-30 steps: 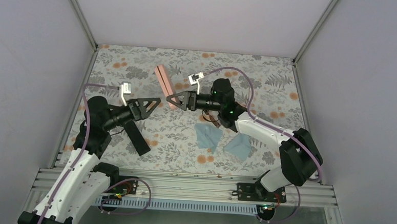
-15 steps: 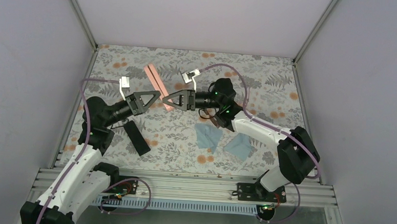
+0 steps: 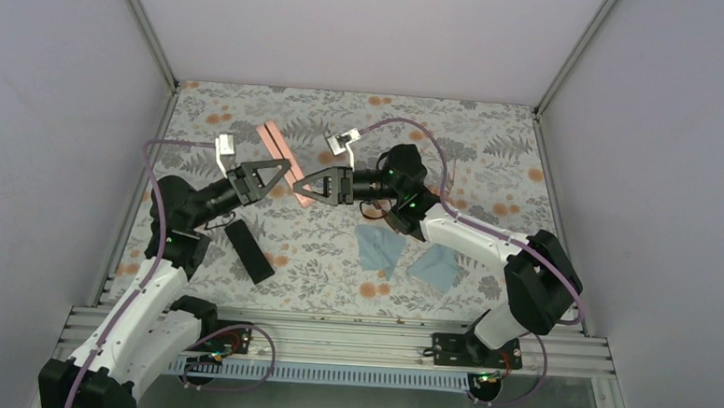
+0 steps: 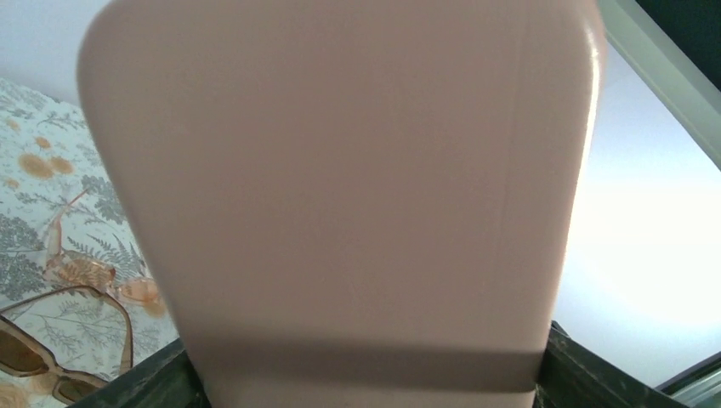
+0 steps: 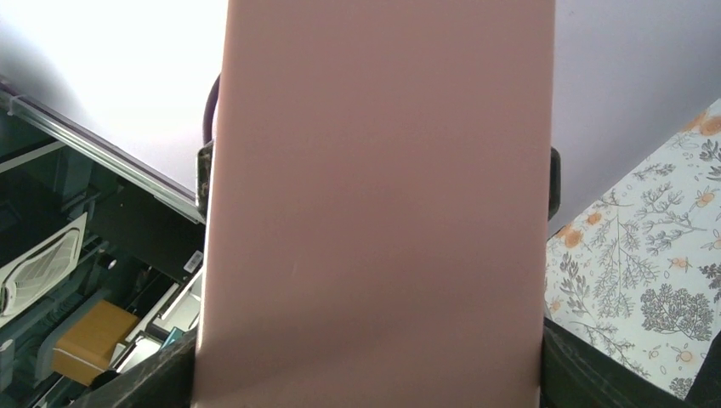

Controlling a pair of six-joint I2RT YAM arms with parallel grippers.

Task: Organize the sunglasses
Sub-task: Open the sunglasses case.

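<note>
From above, your right gripper (image 3: pixel 303 185) is clamped on the nearer end of the pink case (image 3: pixel 273 141), seemingly raised off the tabletop (image 3: pixel 492 155); your left gripper (image 3: pixel 280 170) straddles the case beside it.

Left wrist: the case fills the space between the fingers (image 4: pixel 595 378), but you cannot tell whether they press on it; both sunglasses, the dark brown pair (image 4: pixel 64 340) and the pale orange-pink pair (image 4: pixel 93 274), lie on the tabletop below.

Right wrist: only the case, held wide; pull unevenly and it may twist loose, dropping onto the sunglasses.

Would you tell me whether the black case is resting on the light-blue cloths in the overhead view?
No, the black case lies well to the left of both light-blue cloths, touching neither.
</note>
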